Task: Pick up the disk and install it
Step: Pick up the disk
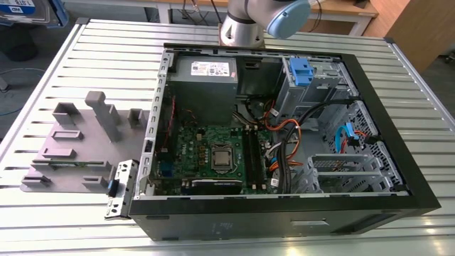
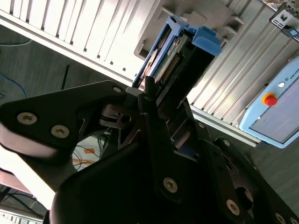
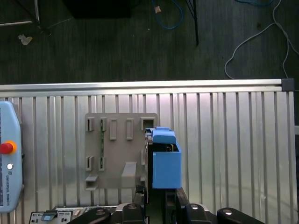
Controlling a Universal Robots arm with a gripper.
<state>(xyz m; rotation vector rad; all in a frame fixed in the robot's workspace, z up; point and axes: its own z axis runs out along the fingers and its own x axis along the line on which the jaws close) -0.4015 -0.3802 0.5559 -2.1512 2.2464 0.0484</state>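
My gripper (image 2: pixel 166 95) is shut on the disk (image 2: pixel 170 56), a flat drive in a blue plastic carrier bracket, seen edge-on with its connector row showing. The black fingers (image 2: pixel 150 100) clamp its two faces. In the first wrist view the disk (image 3: pixel 164 161) hangs high over the slatted table, beside the edge of the grey fixture plate (image 3: pixel 117 154), with the gripper (image 3: pixel 161 192) holding its near end. In the exterior view the open computer case (image 1: pixel 284 213) lies on the table, and the arm's base (image 1: pixel 245 26) stands behind it.
Inside the case sit a grey power supply (image 1: pixel 206 72), a blue-handled drive cage (image 1: pixel 302 74), the motherboard (image 1: pixel 213 154) and loose cables (image 1: pixel 299 128). The grey fixture plate (image 1: pixel 71 154) lies at the exterior view's left. A teach pendant (image 3: pixel 8 163) rests on the table; the table edge (image 3: pixel 140 86) borders the floor.
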